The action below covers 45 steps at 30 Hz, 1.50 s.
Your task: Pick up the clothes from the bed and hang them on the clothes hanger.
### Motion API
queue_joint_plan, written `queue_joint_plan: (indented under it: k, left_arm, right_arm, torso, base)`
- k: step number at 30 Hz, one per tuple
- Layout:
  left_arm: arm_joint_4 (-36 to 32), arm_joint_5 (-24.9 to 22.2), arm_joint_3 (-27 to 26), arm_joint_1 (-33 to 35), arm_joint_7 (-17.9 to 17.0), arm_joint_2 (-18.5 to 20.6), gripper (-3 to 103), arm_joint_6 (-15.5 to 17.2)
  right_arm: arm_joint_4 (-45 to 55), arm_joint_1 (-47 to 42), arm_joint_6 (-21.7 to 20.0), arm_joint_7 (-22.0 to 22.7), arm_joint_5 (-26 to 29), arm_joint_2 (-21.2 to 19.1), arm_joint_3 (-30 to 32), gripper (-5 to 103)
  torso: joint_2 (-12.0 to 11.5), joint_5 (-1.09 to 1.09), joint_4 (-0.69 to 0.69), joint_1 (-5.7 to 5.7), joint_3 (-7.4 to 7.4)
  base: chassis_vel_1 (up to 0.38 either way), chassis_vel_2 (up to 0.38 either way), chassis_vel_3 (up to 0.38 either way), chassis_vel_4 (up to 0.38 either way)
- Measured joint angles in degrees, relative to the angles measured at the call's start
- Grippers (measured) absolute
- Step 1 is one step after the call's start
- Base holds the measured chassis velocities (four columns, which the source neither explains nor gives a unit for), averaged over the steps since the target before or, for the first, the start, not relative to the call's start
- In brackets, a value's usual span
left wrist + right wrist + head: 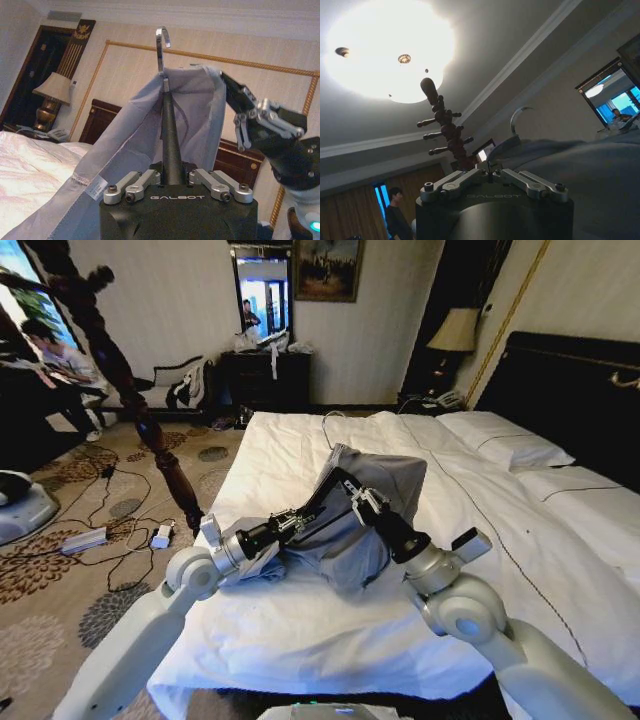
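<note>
Shirt (375, 505) draped over black hanger (170, 145), raised above bed (300, 630) between both arms. Left gripper (172, 181) pinching one end of hanger's arm, chrome hook (161, 47) up. Right gripper (352, 496) pressed into cloth, jaws shut.

Layout over the bed (300, 630): the clothes (375, 505) lie on the near-centre of the mattress, draped over a hanger (167, 130) whose hook (161, 47) stands above the cloth. The left gripper (300, 518) reaches in from the near left, clamped on the hanger; the right gripper (352, 492) comes from the near right, at the cloth's upper part. Pillows (505, 445) lie far right, before the headboard (570, 390). A wooden coat stand (130, 390) rises left of the bed; a lamp (455, 332) stands at far right.
</note>
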Motion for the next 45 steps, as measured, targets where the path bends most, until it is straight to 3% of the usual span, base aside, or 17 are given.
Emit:
queue_joint_plan:
  k: [2, 7, 10, 14, 16, 22, 24, 25, 26, 29, 32, 35, 39, 40, 41, 42, 45]
  left_arm:
    - [-0.3, 0.3, 0.1, 0.2, 0.0, -0.1, 19, 0.0]
    - [-0.6, 0.6, 0.3, 0.1, -0.2, -0.7, 19, 0.2]
    - [-0.5, 0.8, 0.4, -0.1, -0.2, -0.8, 19, 0.2]
    - [-0.1, 0.8, 0.4, -0.8, -0.3, -0.8, 19, 0.2]
    - [0.0, 0.8, 0.3, -1.0, -0.3, -0.9, 19, 0.2]
    - [0.5, 0.8, -0.3, -1.9, -0.2, 0.7, 19, -0.2]
    - [0.7, 0.7, -0.4, -2.2, -0.2, 1.4, 19, -0.4]
    - [1.0, 0.3, -0.5, -2.6, -0.1, 2.4, 19, -0.5]
    - [1.1, -0.3, -0.5, -2.8, -0.1, 3.1, 19, -0.5]
    - [1.7, -1.8, -0.3, -3.7, 0.8, 5.3, 19, -0.4]
    - [2.2, -2.2, -0.1, -4.1, 1.9, 6.1, 19, -0.4]
    - [3.0, -2.7, 0.1, -5.0, 3.8, 6.3, 19, -0.4]
    - [5.2, -2.3, 0.5, -6.4, 7.0, 5.1, 19, -1.0]
    - [5.2, -2.3, 0.5, -6.4, 7.0, 5.1, 19, -1.0]
    - [5.8, -1.8, 0.7, -6.8, 8.1, 4.6, 19, -1.1]
    - [6.2, -1.4, 0.9, -7.1, 9.0, 4.3, 19, -1.1]
    - [7.0, 0.0, 2.2, -8.3, 12.0, 4.0, 19, -1.1]
  right_arm:
    - [0.1, 1.0, -1.1, 2.3, 0.4, 0.1, 0.1, -3]
    - [0.9, 2.1, -3.8, 8.5, 2.9, 0.8, 0.3, 12]
    - [1.7, 2.2, -4.6, 9.6, 4.7, 0.8, 0.6, 22]
    - [1.8, 0.2, -5.1, 5.4, 3.7, -0.4, 0.9, 44]
    - [2.1, -0.4, -5.4, 4.6, 3.2, -0.5, 0.8, 44]
    - [2.2, -3.5, -3.3, -1.0, -1.5, -2.1, 1.7, 71]
    - [2.2, -3.1, -2.3, -1.8, -1.8, -2.4, 2.2, 71]
    - [1.7, -1.8, -0.4, -3.8, -2.0, -3.0, 3.3, 82]
    - [0.9, -0.9, 0.4, -5.1, -2.1, -3.5, 4.1, 82]
    - [-2.9, 2.6, 2.5, -10.0, 0.3, -6.7, 8.2, 97]
    - [-4.8, 3.6, 2.7, -12.3, 4.5, -9.4, 10.9, 99]
    - [-7.9, 4.0, 3.3, -18.1, 9.2, -13.5, 13.6, 100]
    - [-17.0, 4.0, 3.0, -36.3, 12.5, -20.4, 15.4, 100]
    - [-17.0, 4.0, 3.0, -36.3, 12.5, -20.4, 15.4, 100]
    - [-21.6, 4.3, 0.0, -44.8, 13.1, -22.3, 15.8, 100]
    - [-24.6, 4.7, -1.9, -49.4, 12.8, -23.5, 16.0, 100]
    - [-31.5, 6.1, -4.3, -55.9, 11.3, -26.3, 15.5, 100]
  torso:
    - [0.0, 0.0, 0.0, 0.0, 0.0]
    - [0.0, 0.0, 0.0, 0.0, 0.0]
    - [0.0, 0.0, 0.0, 0.0, 0.0]
    - [0.0, 0.0, 0.0, 0.01, 0.0]
    - [0.0, 0.0, 0.0, 0.0, 0.0]
    - [0.0, 0.0, -0.01, 0.0, 0.0]
    - [0.0, 0.0, -0.02, 0.0, 0.0]
    - [0.0, 0.0, -0.01, 0.0, 0.0]
    - [0.0, 0.0, 0.0, 0.0, 0.0]
    - [0.0, 0.0, 0.02, 0.0, 0.0]
    - [0.0, 0.0, 0.0, 0.01, 0.01]
    - [0.0, 0.0, 0.0, 0.01, 0.0]
    - [0.0, 0.0, 0.0, 0.01, 0.0]
    - [0.0, 0.0, 0.0, 0.01, 0.0]
    - [0.0, 0.0, 0.0, 0.01, 0.01]
    - [0.0, 0.01, 0.0, 0.01, 0.01]
    - [0.0, 0.03, -0.01, 0.01, 0.0]
  base:
    - [0.0, 0.0, 0.0, 0.0]
    - [0.0, 0.0, 0.0, 0.0]
    - [0.0, 0.0, 0.0, 0.0]
    - [0.0, 0.0, 0.0, 0.0]
    - [0.0, 0.0, 0.0, 0.0]
    - [0.0, 0.0, 0.0, 0.0]
    - [0.0, 0.0, 0.0, 0.0]
    - [0.0, 0.0, 0.0, 0.0]
    - [0.0, 0.0, 0.0, 0.0]
    - [0.0, 0.0, 0.0, 0.0]
    - [0.0, 0.0, 0.0, 0.0]
    - [0.0, 0.0, 0.0, 0.0]
    - [0.0, 0.0, 0.0, 0.0]
    - [0.0, 0.0, 0.0, 0.0]
    - [0.0, 0.0, 0.0, 0.0]
    - [0.0, 0.0, 0.0, 0.0]
    - [0.0, 0.0, 0.0, 0.0]
